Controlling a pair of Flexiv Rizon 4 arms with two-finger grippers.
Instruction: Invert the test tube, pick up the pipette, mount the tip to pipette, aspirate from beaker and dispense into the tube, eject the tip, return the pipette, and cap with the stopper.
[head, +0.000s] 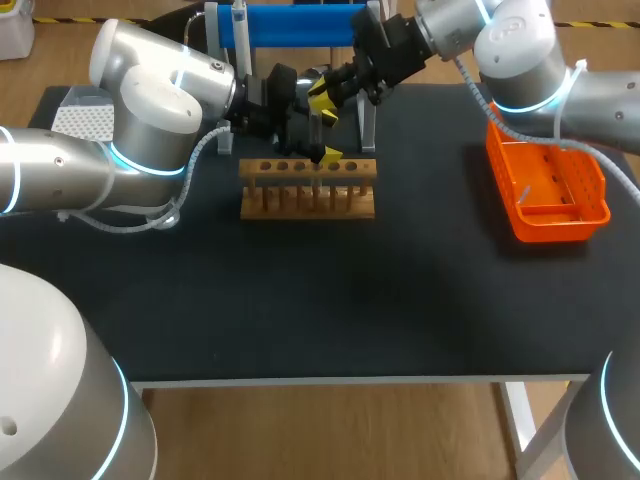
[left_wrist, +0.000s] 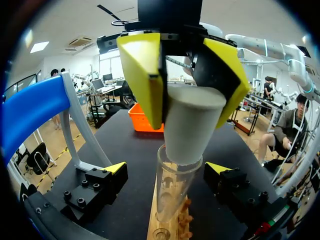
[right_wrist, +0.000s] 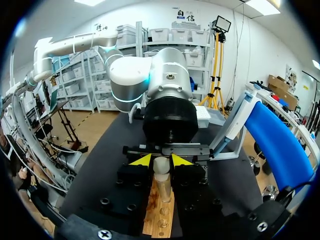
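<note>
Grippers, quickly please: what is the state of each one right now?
Left gripper: open, its fingers on either side of the test tube, not touching it.
Right gripper: closed on the stopper at the tube's mouth.

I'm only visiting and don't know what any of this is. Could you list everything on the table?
Table: one, black, under everything.
Rack: one, wooden, table's middle.
Test tube: one, clear, upright in the rack.
Stopper: one, pale grey, at the tube's mouth.
Stand: one, blue bar, behind the rack.
Tray: one, orange, right side.
Box: one, white, left rear.
Left gripper: yellow tips, open, either side of the tube.
Right gripper: yellow tips, shut on the stopper.
</note>
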